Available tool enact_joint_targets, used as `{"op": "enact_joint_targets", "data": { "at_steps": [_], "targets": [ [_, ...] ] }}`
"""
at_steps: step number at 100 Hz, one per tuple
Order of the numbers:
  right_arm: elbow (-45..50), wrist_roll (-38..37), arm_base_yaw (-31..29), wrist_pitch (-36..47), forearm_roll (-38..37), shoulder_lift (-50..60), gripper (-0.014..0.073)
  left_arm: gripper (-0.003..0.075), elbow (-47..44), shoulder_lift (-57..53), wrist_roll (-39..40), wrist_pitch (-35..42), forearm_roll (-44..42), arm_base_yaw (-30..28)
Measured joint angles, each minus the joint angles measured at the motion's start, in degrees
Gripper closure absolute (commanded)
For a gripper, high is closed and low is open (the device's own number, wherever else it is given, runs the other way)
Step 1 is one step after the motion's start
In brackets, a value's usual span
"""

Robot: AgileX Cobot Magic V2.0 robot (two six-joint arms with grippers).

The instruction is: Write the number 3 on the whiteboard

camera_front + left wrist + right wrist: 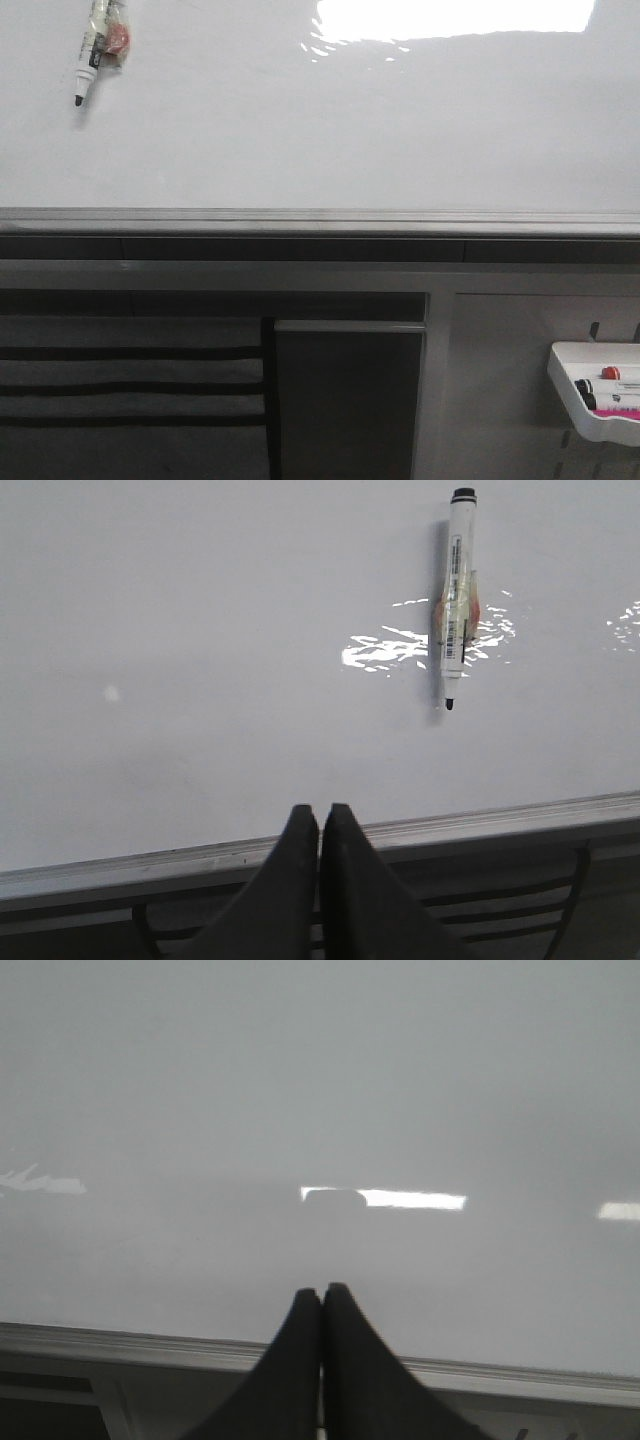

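White whiteboard (350,130) blank, marker (456,595) stuck on it, both pincers (320,825) (321,1305) pressed together — tray (600,400) front view only.

No text, number or brand can be read. Dark printed marks are seen along the barrel of the marker (455,590) on the whiteboard (220,660), but they are too small and blurred to be made out.

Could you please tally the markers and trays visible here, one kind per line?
Markers on the whiteboard: 1, the uncapped marker.
Markers in the tray: 2, a red-capped marker and a black-capped marker.
Trays: 1, the white marker tray.
Total: 4.
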State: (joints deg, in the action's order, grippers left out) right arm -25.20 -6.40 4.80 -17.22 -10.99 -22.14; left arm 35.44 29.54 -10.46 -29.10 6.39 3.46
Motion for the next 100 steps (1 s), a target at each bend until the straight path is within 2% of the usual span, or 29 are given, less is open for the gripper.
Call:
{"op": "enact_joint_targets", "data": {
  "at_steps": [20, 29, 38, 47, 51, 58, 81, 100],
  "targets": [
    [0.0, 0.1, 0.0, 0.2, 0.0, -0.2, 0.0661, 0.0740, 0.0, 1.9, 0.0, 0.9, 1.3, 0.0],
    [0.0, 0.1, 0.0, 0.3, 0.0, -0.2, 0.0608, 0.0716, 0.0, 3.0, 0.0, 1.0, 1.7, 0.0],
    [0.0, 0.1, 0.0, 0.4, 0.0, -0.2, 0.0480, 0.0604, 0.0, 4.2, 0.0, 1.2, 1.7, 0.5],
    [0.0, 0.1, 0.0, 0.7, 0.0, -0.2, 0.0350, 0.0440, 0.0, 6.1, 0.0, 1.9, 1.7, 3.0],
    [0.0, 0.1, 0.0, 0.8, 0.0, -0.2, 0.0307, 0.0371, 0.0, 7.0, 0.0, 2.9, 1.7, 4.5],
    [0.0, 0.1, 0.0, 0.9, -0.1, -0.2, 0.0273, 0.0298, 0.0, 9.0, 0.0, 5.1, 1.8, 7.3],
    [0.0, 0.1, 0.0, 0.9, -0.1, -0.2, 0.0279, 0.0293, 0.0, 19.5, 0.0, 18.3, 2.1, 15.5],
    [0.0, 0.1, 0.0, 0.9, -0.1, -0.2, 0.0279, 0.0300, 0.0, 31.1, 0.0, 31.8, 2.2, 19.1]
  ]
}}
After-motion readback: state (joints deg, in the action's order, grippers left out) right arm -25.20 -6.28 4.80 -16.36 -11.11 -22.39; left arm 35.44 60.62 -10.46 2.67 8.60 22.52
